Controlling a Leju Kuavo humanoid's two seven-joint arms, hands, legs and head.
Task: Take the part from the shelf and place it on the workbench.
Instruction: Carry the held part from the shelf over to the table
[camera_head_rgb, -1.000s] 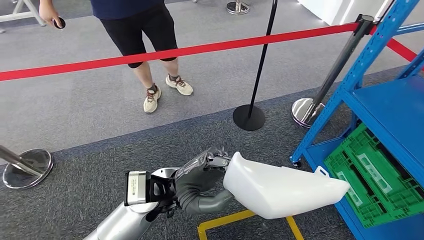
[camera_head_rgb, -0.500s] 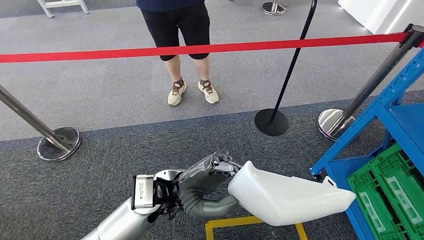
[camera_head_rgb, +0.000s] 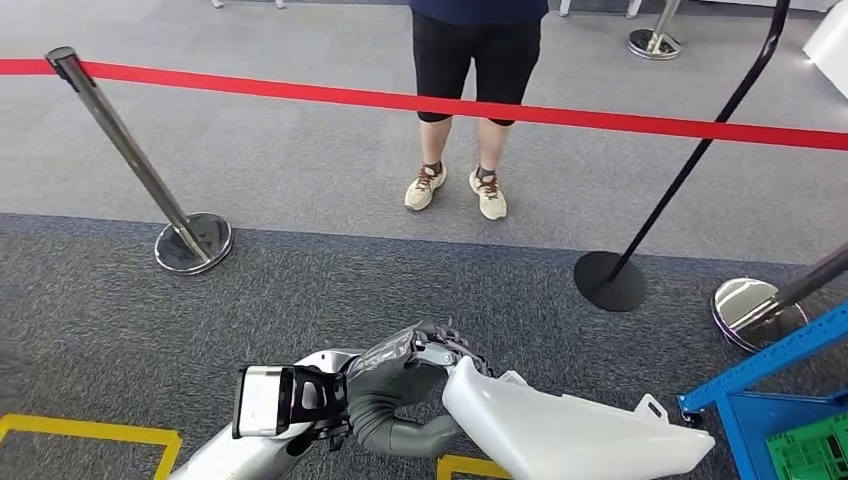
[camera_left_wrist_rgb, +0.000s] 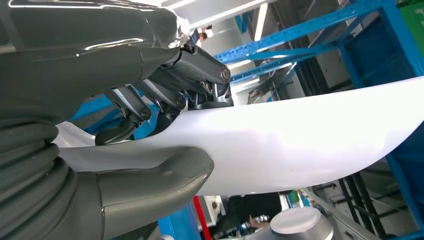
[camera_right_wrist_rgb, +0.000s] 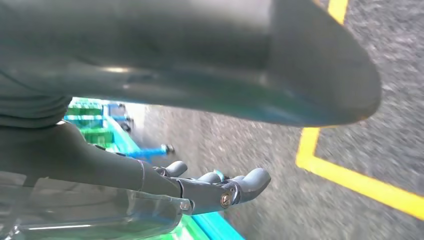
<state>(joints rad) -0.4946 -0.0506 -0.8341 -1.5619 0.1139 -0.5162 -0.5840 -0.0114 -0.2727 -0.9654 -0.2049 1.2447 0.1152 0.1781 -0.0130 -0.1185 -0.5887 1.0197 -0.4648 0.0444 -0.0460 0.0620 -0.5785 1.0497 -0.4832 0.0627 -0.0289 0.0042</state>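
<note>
The part is a long white plastic shell, carried low in the head view and pointing toward the blue shelf. My left hand grips its near end, fingers over the top edge and thumb underneath. The left wrist view shows the same hold: dark fingers lie on the part and the thick thumb presses from below. My right hand hangs over the carpet with its fingers apart and nothing in them.
A person stands beyond a red barrier rope. A chrome post is at the left, a black post and a chrome base at the right. A green crate sits low in the shelf. Yellow floor lines mark the carpet.
The whole view has swung to the left, so the shelf and crate now sit at the right edge. My left hand keeps its hold on the white part.
</note>
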